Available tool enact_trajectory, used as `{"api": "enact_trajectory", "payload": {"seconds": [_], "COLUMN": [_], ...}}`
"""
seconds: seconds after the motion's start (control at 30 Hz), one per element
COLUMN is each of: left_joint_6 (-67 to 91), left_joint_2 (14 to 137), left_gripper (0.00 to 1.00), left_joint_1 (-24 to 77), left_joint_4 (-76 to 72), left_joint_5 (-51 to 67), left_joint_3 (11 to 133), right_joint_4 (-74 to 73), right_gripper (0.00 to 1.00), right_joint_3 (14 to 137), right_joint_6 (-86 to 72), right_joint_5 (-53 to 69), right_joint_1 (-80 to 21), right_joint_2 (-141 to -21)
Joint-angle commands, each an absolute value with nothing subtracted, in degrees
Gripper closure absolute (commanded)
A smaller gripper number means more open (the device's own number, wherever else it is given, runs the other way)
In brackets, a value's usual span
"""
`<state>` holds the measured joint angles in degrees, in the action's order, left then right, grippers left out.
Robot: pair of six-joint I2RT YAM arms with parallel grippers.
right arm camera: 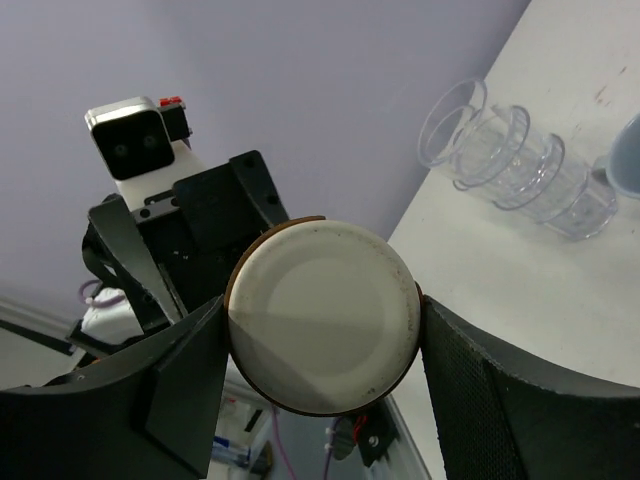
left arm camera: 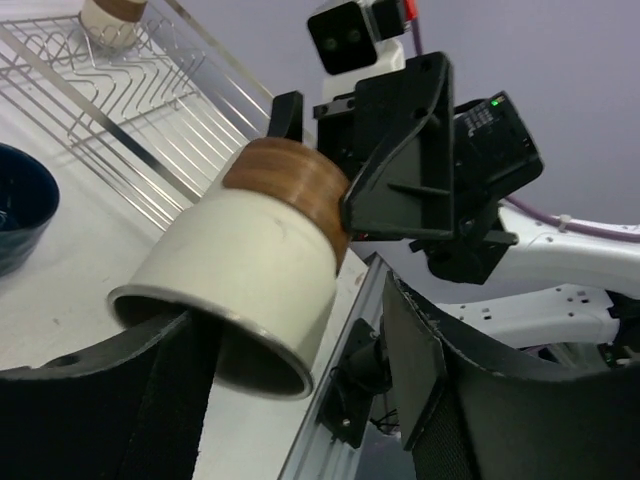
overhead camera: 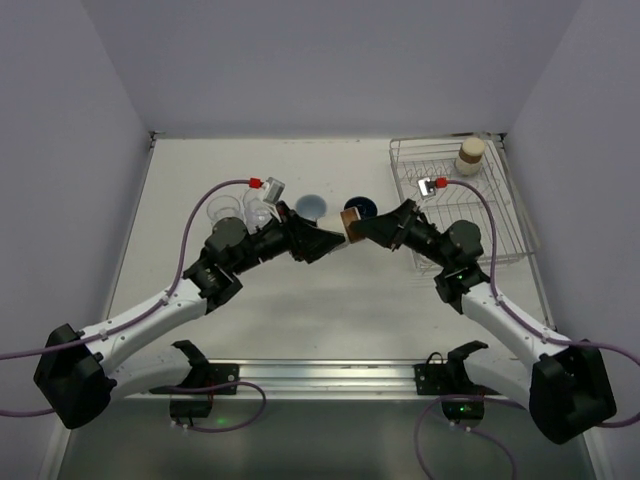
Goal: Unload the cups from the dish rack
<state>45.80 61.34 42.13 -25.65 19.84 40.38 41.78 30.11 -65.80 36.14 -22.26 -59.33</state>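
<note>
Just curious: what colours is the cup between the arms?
The cup is cream with a brown band; left wrist view shows it best.

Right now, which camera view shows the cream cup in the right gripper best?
The left wrist view: the cream cup is large there, with its side, brown band and open rim all visible. The right wrist view shows only its round base, head on. The top view shows it tiny and mostly hidden.

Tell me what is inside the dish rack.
One cream cup with a brown band sits in the far corner of the dish rack. Elsewhere only bare wire shows, but the right arm covers the near left part, hiding whatever is there.
</note>
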Motion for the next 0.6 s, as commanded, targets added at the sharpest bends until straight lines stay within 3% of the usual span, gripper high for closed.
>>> {"api": "enact_trajectory", "payload": {"seconds": [0.0,0.03,0.13,0.17,0.2,0.23,0.33,0.57], "left_joint_6": [45.53,45.53,44.56,44.04,42.55,41.41,35.88,20.41], "left_joint_2": [61.0,61.17,60.65,60.12,59.51,58.2,56.0,58.96], "left_gripper": [0.42,0.47,0.83,0.99,1.0,1.0,1.0,1.0], "left_joint_1": [43.07,43.24,43.33,43.42,43.33,43.42,43.33,43.42], "left_joint_4": [-31.46,-32.25,-32.17,-31.12,-29.55,-25.09,-12.87,28.7], "left_joint_5": [17.58,17.84,18.11,17.24,16.18,14.17,10.04,-5.0], "left_joint_3": [41.75,41.75,42.01,42.19,42.54,43.67,47.0,62.04], "right_joint_4": [51.59,51.77,53.17,53.35,52.83,51.69,43.27,12.59], "right_gripper": [0.56,0.56,0.52,0.48,0.41,0.21,0.01,0.01], "right_joint_3": [29.88,30.14,30.94,30.85,30.76,30.76,32.51,41.39], "right_joint_6": [-70.4,-70.23,-70.75,-70.84,-70.58,-69.79,-64.79,-46.6], "right_joint_5": [37.88,37.71,37.79,37.53,37.18,36.66,34.55,19.8], "right_joint_1": [-24.16,-24.69,-26.28,-26.28,-26.28,-26.37,-26.37,-26.37], "right_joint_2": [-62.04,-62.83,-65.47,-65.83,-65.66,-65.22,-62.24,-54.67]}}
